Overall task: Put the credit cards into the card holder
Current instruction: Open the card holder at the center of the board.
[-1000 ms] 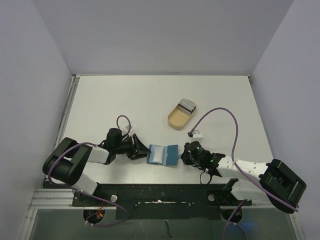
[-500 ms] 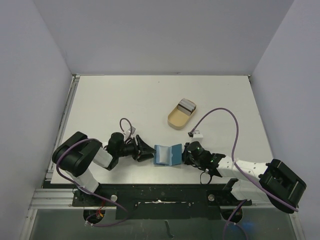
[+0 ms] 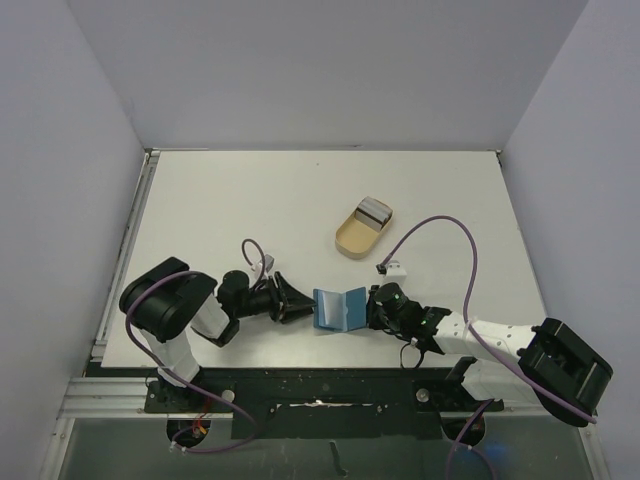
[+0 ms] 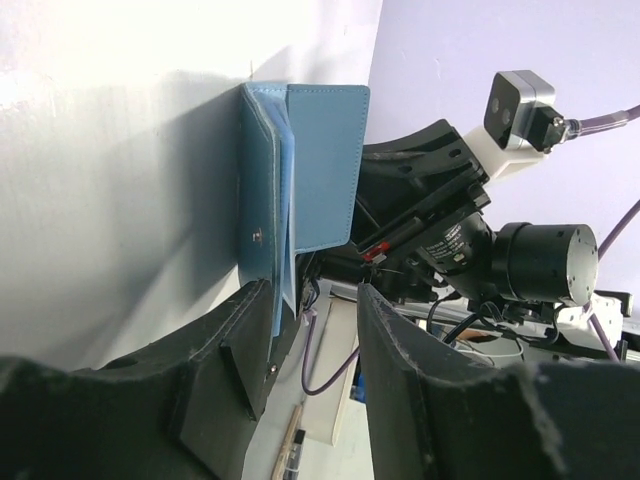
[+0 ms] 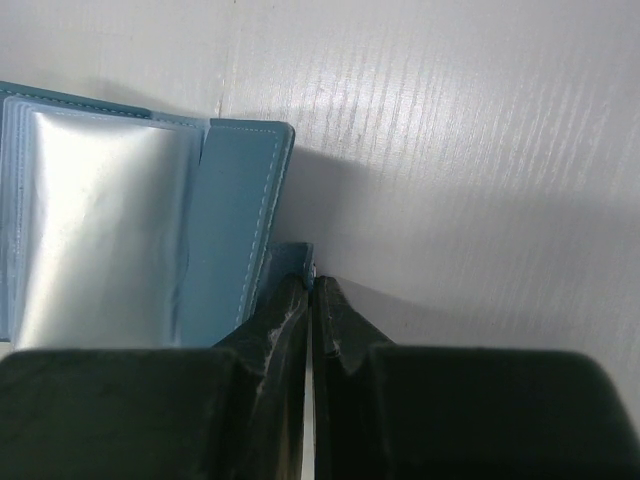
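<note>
The blue card holder (image 3: 338,308) stands half folded in a V near the table's front edge, between my two grippers. My right gripper (image 3: 372,306) is shut on its small closing tab (image 5: 291,256); in the right wrist view the fingertips (image 5: 300,292) pinch that tab. A silvery surface (image 5: 100,235) fills one pocket. My left gripper (image 4: 312,300) is open at the holder's left side. The left leaf's edge (image 4: 277,290) reaches in between the jaws beside one finger (image 4: 250,345). Grey credit cards (image 3: 375,211) lie in the far end of a tan dish (image 3: 352,237).
The tan oval dish sits behind the holder, right of centre. A purple cable (image 3: 450,225) loops over the table from the right arm. The black mounting rail (image 3: 320,385) runs along the near edge, and grey walls enclose the table.
The card holder went from lying flat open to half folded and shifted right. My left gripper followed it rightward and its jaws narrowed a little. The right gripper kept its hold.
</note>
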Tool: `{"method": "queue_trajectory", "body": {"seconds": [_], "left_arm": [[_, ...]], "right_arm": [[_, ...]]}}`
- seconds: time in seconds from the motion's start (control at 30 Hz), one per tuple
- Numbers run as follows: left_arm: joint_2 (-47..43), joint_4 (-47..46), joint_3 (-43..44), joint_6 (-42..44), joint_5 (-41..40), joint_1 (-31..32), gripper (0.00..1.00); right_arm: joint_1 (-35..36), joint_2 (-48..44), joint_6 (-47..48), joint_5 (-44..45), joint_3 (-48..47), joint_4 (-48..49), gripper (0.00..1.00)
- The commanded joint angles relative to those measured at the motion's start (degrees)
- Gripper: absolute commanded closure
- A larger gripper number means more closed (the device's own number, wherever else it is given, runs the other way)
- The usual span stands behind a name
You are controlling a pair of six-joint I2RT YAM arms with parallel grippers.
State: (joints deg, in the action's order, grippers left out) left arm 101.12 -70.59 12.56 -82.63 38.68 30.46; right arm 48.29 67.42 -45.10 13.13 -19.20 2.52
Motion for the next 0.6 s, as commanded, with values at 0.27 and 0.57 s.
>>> {"method": "queue_trajectory", "body": {"seconds": [0.27, 0.57], "left_arm": [[1.3, -10.8, 1.8, -1.2, -2.2, 1.8, 0.68], [1.5, -11.0, 3.7, -0.8, -3.6, 4.9, 0.68]], "right_arm": [[-0.1, 0.6, 0.0, 1.2, 0.5, 1.6, 1.0], [0.0, 1.0, -0.2, 1.5, 0.5, 1.8, 1.0]]}}
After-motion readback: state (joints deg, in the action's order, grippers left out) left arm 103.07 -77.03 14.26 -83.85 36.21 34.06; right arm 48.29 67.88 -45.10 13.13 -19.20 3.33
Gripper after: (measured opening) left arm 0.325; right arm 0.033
